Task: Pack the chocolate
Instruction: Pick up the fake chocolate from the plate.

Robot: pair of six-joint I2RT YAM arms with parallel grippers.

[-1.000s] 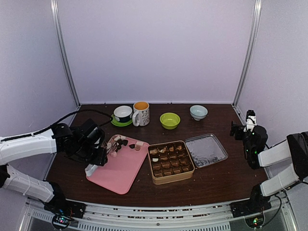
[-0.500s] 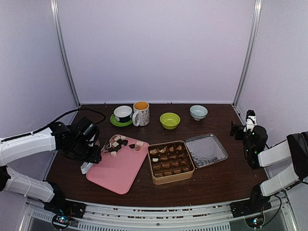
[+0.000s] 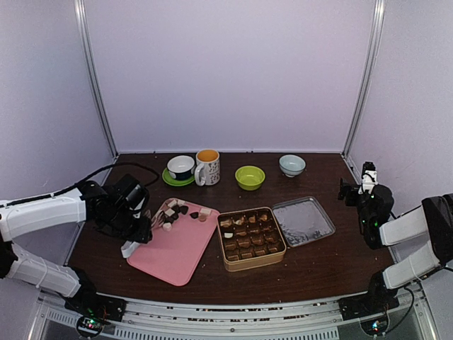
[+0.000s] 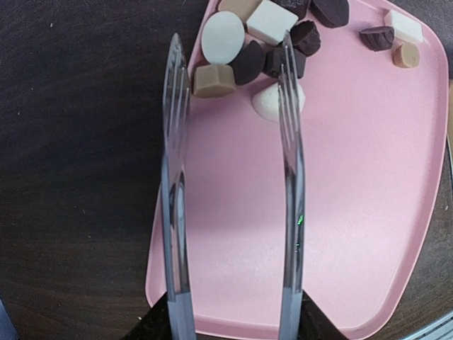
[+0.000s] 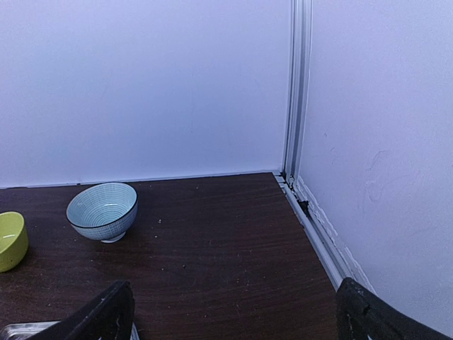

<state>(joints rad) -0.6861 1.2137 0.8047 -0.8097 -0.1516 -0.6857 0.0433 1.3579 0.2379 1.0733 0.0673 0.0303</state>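
Gripping the metal tongs [image 4: 291, 205], our left claw [image 3: 141, 230] hovers over the pink tray [image 4: 354, 212]. The tong tips stand apart at the edge of the chocolate [image 4: 255, 42], a pile of dark, tan and white pieces in the tray's corner. More pieces sit in the open gold tin [image 3: 251, 239] beside it on the counter [image 3: 318, 265]. Our right claw [image 5: 237, 322] is wide open, well apart.

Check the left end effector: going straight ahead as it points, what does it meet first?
The left end effector holds tongs that lead: tips at the chocolate pile on the pink tray. Probably the cream-white piece at one tine's tip first; height is unclear.
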